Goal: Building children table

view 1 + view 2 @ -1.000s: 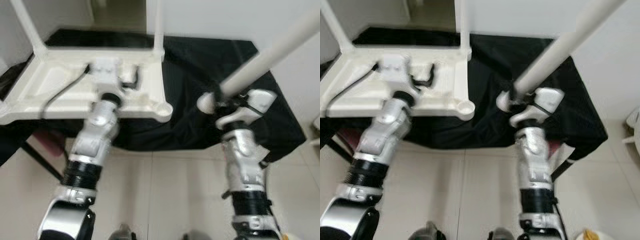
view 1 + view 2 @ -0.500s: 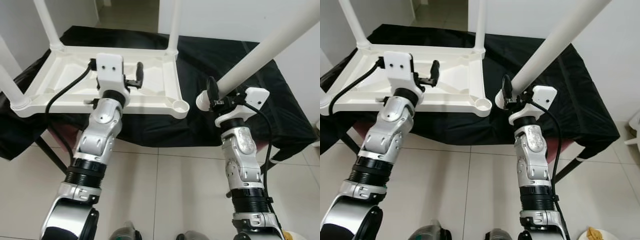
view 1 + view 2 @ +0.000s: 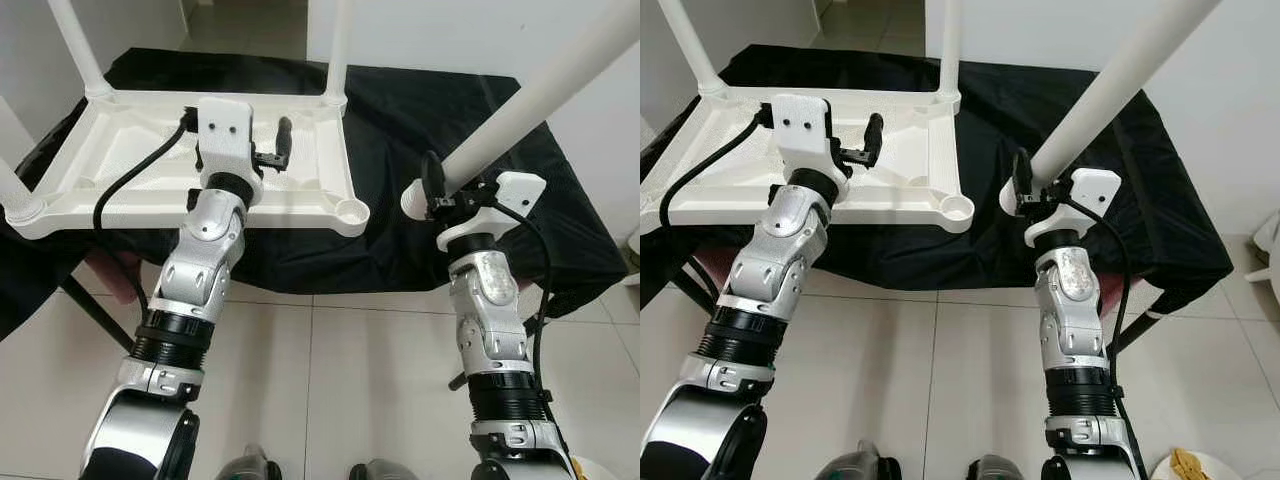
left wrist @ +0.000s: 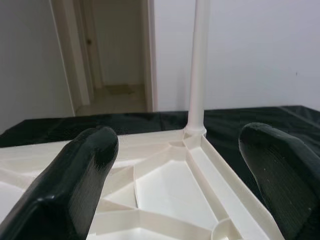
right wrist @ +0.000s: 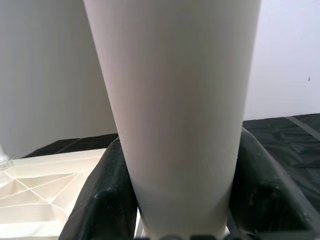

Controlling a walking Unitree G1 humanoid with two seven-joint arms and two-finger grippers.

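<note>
Fingers of right gripper (image 3: 1025, 185) stay clamped on white plastic table leg (image 3: 1110, 85); left gripper (image 3: 268, 150) fingers spread, unchanged, over upturned white plastic tabletop (image 3: 110, 175) on black-draped bench (image 3: 420, 120).

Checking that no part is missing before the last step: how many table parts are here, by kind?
Fitted legs: 3
Loose leg, held in the right tool: 1
Tabletop, lying upside down: 1
Total: 5 parts
</note>
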